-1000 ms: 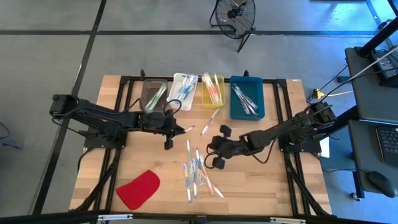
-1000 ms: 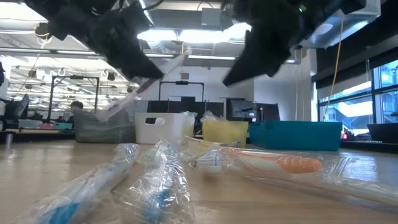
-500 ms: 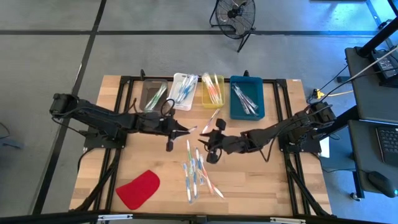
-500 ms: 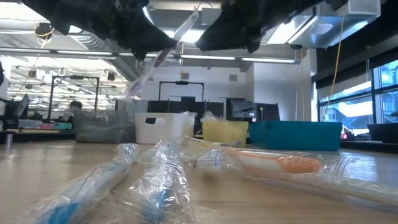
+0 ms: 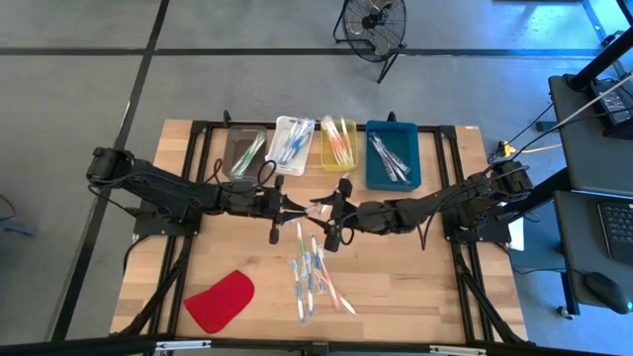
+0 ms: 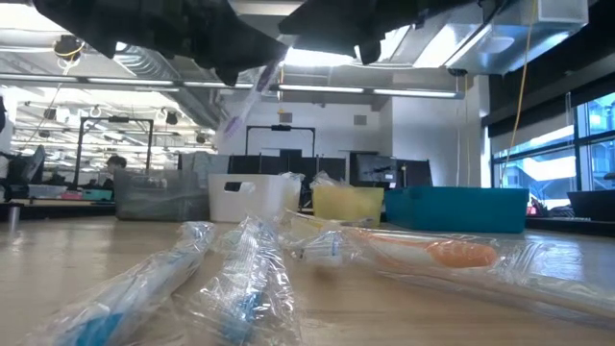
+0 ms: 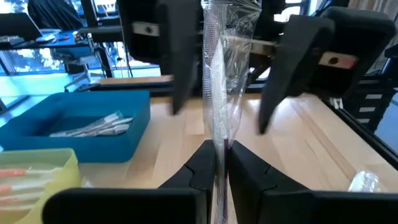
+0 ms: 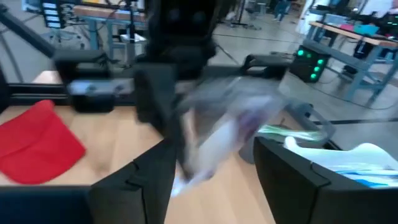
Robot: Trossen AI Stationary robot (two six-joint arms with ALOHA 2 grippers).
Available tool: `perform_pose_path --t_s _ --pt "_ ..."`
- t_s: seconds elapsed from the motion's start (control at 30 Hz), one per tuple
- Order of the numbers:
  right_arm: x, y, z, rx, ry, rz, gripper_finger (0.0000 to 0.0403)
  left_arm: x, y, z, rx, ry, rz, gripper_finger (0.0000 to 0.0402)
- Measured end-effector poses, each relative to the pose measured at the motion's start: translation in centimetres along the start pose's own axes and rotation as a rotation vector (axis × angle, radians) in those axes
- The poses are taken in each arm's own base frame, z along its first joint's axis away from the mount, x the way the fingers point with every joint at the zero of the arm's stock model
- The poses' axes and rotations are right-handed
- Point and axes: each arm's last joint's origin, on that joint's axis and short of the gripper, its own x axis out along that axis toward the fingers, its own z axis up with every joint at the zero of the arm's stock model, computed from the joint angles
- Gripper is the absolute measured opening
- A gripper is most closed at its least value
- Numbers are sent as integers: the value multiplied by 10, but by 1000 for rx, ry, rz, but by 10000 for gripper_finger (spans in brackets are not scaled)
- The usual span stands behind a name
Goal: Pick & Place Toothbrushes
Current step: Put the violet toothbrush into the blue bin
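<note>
Two dark robot arms meet above the middle of a wooden bench (image 5: 435,287), seen from overhead. The left end effector (image 5: 293,207) reaches in from the left, its two fingers (image 7: 202,167) pressed together on a wrapped toothbrush (image 7: 219,93) in clear plastic, held up off the bench. The right end effector (image 5: 333,211) comes in from the right with its fingers (image 8: 285,174) spread wide, one on either side of the free end of that same toothbrush; whether they touch it cannot be told.

Below the two end effectors, a loose pile of wrapped toothbrushes (image 5: 311,272) lies on the bench, whitish with blue and orange parts. Along the far edge stand four bins in a row: a grey bin (image 5: 243,150), a white bin (image 5: 290,143), a yellow bin (image 5: 338,142) and a blue bin (image 5: 393,153), each with toothbrushes inside. A flat red piece (image 5: 220,302) lies near the front left corner.
</note>
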Motion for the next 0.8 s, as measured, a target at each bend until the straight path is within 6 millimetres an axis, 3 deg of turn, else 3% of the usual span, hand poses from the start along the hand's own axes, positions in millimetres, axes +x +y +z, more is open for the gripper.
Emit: perform_pose_path --t_s 0.2,0.63,0.8 --pt "3 -6 0 2 5 -16 189 11 -1 -7 7 -24 0 27" --pt "2 -5 -5 7 51 2 23 12 0 -10 55 -11 36 27" --pt "2 -5 -5 16 50 -1 25 12 0 -10 53 -12 36 28"
